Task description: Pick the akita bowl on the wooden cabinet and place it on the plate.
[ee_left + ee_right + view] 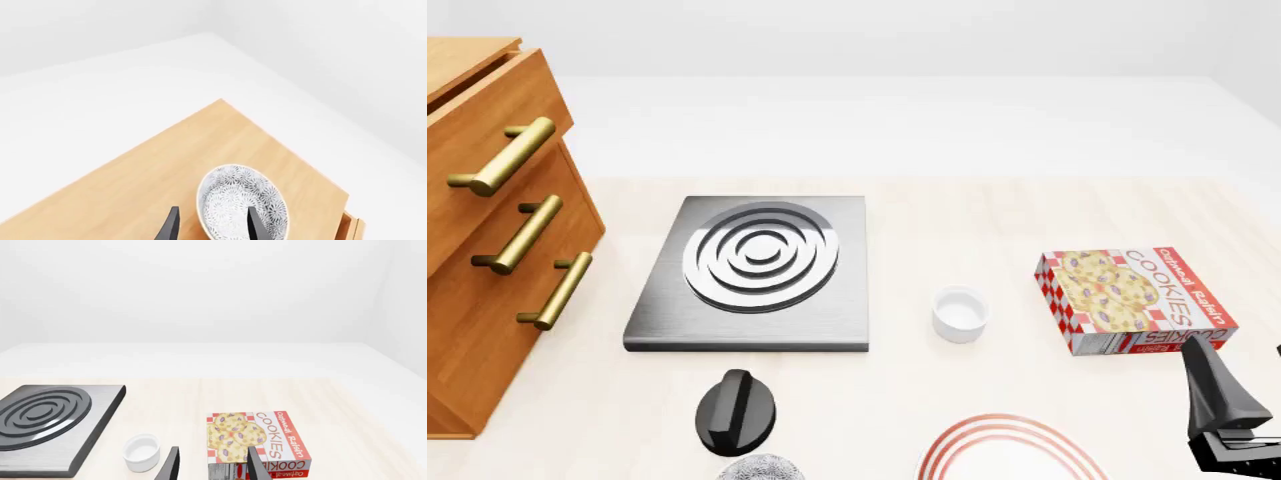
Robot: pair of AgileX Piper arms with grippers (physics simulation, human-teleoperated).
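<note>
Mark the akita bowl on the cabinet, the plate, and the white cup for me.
akita bowl (241,204): left wrist view, patterned inside.
plate (1004,428): front view, red-ringed rim at the bottom edge.
white cup (960,312): front view, its open top.

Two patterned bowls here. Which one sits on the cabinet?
The akita bowl between the left end effector fingers, atop the wooden cabinet; the other bowl rests on the table.

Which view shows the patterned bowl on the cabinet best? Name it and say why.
The left wrist view. There the bowl sits partly in view on the cabinet top, with one fingertip of the left tool in front of it. The front view shows only the cabinet's drawer front, not this bowl. The right wrist view shows neither.
</note>
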